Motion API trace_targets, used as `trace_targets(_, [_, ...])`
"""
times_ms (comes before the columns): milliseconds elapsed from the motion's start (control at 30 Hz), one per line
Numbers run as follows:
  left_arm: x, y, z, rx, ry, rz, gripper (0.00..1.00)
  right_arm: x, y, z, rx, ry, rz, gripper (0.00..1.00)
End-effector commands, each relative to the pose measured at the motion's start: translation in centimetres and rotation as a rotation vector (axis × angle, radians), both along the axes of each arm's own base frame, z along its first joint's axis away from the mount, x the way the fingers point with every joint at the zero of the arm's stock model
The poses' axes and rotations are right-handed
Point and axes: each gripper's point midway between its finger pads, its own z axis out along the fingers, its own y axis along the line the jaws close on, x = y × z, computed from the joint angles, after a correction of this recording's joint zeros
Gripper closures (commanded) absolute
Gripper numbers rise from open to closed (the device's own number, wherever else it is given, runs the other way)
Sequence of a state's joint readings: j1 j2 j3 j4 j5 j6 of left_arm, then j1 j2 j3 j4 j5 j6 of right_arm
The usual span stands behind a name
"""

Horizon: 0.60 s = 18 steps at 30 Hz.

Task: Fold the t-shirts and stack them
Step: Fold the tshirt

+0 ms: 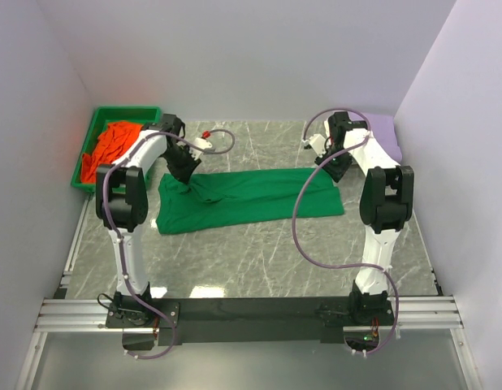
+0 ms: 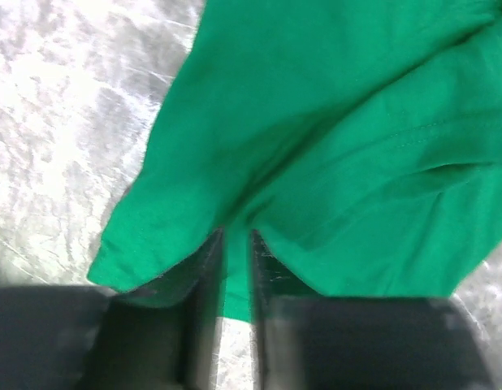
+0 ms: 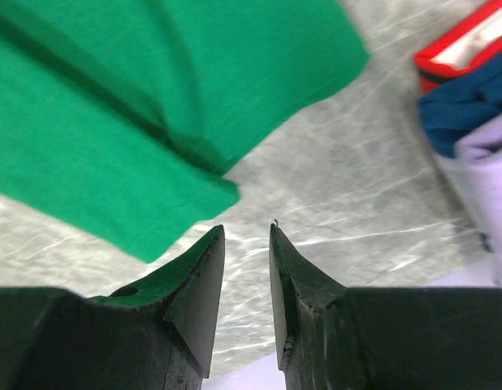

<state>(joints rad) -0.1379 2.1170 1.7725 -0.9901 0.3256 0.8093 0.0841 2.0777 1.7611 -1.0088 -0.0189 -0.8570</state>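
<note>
**On the marble table: green shirt lies crosswise between the two pincers**

Across the middle of the table (image 1: pixel 259 260) the green shirt (image 1: pixel 251 197) lies spread out. Its long axis runs from 9 to 3 o'clock, with the 3 o'clock end a little farther back. The left pincer (image 1: pixel 188 184) sits on the 9 o'clock end, almost closed, with nothing nipped between its fingers. The right pincer (image 1: pixel 331 172) hangs at the 3 o'clock end. Its wrist view shows a narrow gap with only marble in it, and the shirt's corner lies just toward 11 o'clock of the tips. I judge the right arm must take that corner before any fold. The stone looks smooth, so cloth should slide. An orange shirt (image 1: pixel 113 146) fills the tray (image 1: pixel 125 110) at 10 o'clock, and a lavender shirt (image 1: pixel 381 130) sits at 2 o'clock. Pale walls (image 1: pixel 235 49) close in on three sides.
</note>
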Motion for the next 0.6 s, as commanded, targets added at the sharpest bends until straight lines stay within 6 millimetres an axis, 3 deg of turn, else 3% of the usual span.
trace_targets(0, [2.0,0.1,1.2,-0.012,-0.065,0.050,0.69,-0.7,0.5,1.7,0.053,0.012,-0.042,0.64])
trace_targets(100, [1.9,0.1,2.4,-0.052,-0.068,0.067,0.51,-0.9,1.4,2.1,0.093,0.039,-0.046,0.64])
trace_targets(167, [1.7,0.2,3.9,-0.092,-0.072,0.074,0.48,-1.4,1.9,2.0,0.117,0.062,-0.053,0.64])
trace_targets(233, [1.2,-0.3,6.6,-0.165,-0.114,0.049,0.46,-1.9,2.3,1.9,0.133,0.083,-0.063,0.66])
trace_targets(267, [0.3,-0.6,6.7,-0.183,-0.109,0.025,0.45,-2.5,2.4,1.7,0.143,0.105,-0.068,0.66])
trace_targets(300, [-0.3,-0.9,8.3,-0.205,-0.152,-0.006,0.42,-2.7,2.7,1.6,0.158,0.113,-0.070,0.67])
trace_targets(433, [-2.8,-3.3,8.2,-0.225,-0.158,-0.119,0.40,-4.2,3.5,0.8,0.210,0.184,-0.102,0.70])
trace_targets(567, [-4.6,-6.2,6.5,-0.239,-0.105,-0.178,0.41,-5.3,4.2,0.4,0.243,0.242,-0.141,0.76])
